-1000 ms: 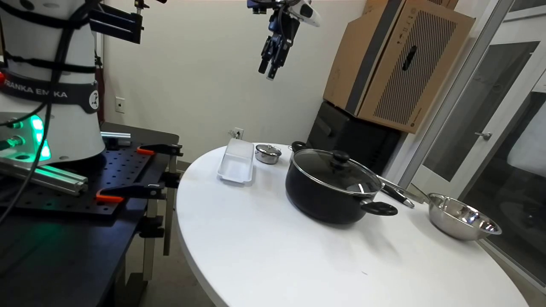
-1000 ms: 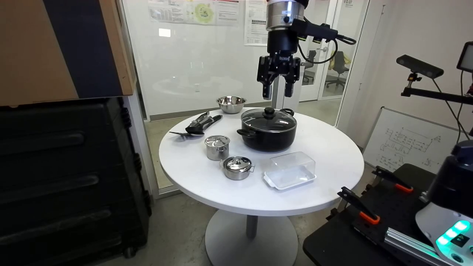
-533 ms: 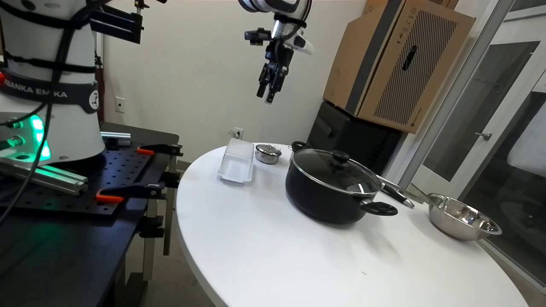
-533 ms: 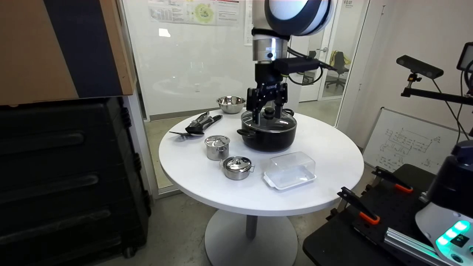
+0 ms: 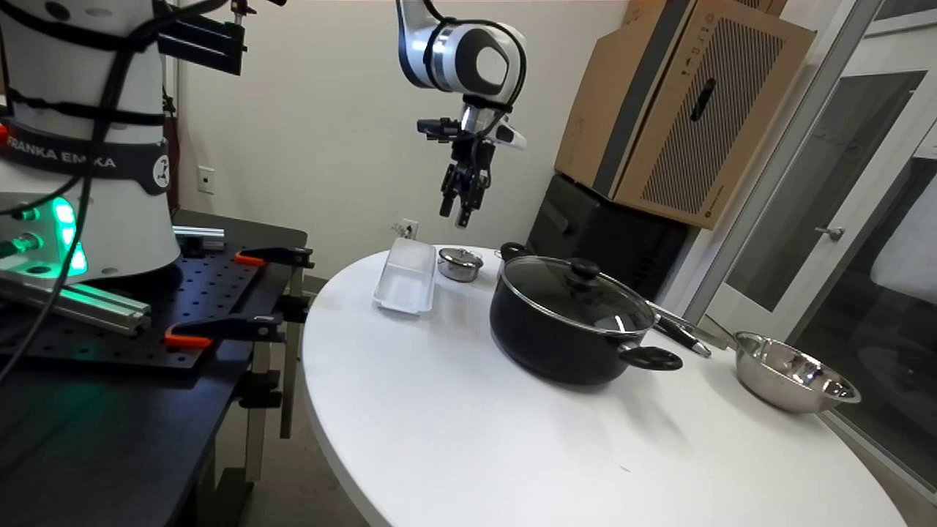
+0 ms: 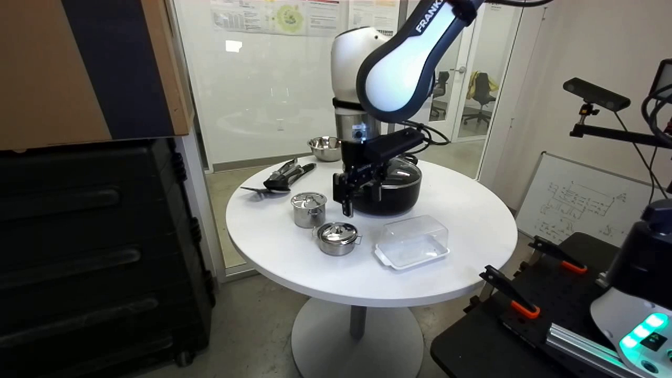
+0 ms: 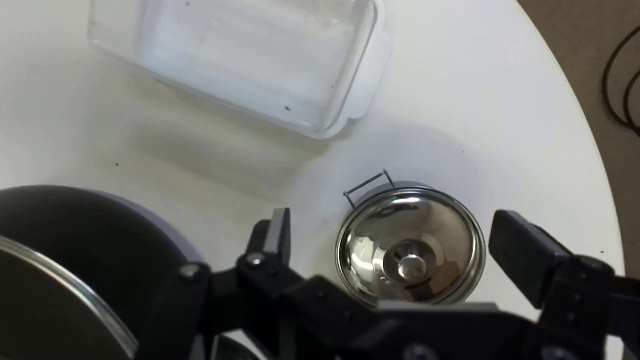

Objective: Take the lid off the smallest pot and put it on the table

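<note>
On the table [image 6: 472, 226], the lid [image 7: 407, 235] tops the smallest pot [image 6: 337, 249].

Round white table [image 6: 472, 220], one — bears small steel pots [image 6: 337, 241] [image 6: 308, 211], two; black pot [image 5: 571, 322], one; steel bowl [image 5: 790, 377], one; clear-covered dish [image 6: 412, 245], one.

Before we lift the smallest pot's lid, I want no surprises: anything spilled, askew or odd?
Nothing looks spilled or askew: the smallest pot stands upright, lid on. A thin dark mark on the table looks odd against the white, perhaps a scratch.
</note>
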Robot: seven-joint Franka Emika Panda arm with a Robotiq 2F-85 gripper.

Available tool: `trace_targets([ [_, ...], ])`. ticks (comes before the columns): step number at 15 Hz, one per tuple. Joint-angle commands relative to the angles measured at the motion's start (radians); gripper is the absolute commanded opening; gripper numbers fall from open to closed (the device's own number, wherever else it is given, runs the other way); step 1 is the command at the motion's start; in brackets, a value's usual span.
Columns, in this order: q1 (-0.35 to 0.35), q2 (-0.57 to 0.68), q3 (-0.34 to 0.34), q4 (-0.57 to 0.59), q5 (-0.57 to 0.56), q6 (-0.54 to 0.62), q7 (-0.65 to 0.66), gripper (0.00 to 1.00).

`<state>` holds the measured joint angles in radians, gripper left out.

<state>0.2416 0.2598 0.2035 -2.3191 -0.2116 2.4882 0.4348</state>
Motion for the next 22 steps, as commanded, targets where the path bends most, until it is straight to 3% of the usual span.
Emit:
trace_targets([
  [1, 0.068, 0.135, -0.068, 0.12, -0.065, 0.009, 0.065, 1.0],
  [12, 0.177, 0.326, -0.151, 0.337, -0.035, -0.011, 0.075, 0.95],
  [22, 0.179, 0.304, -0.148, 0.305, 0.005, 0.017, 0.08, 0.96],
])
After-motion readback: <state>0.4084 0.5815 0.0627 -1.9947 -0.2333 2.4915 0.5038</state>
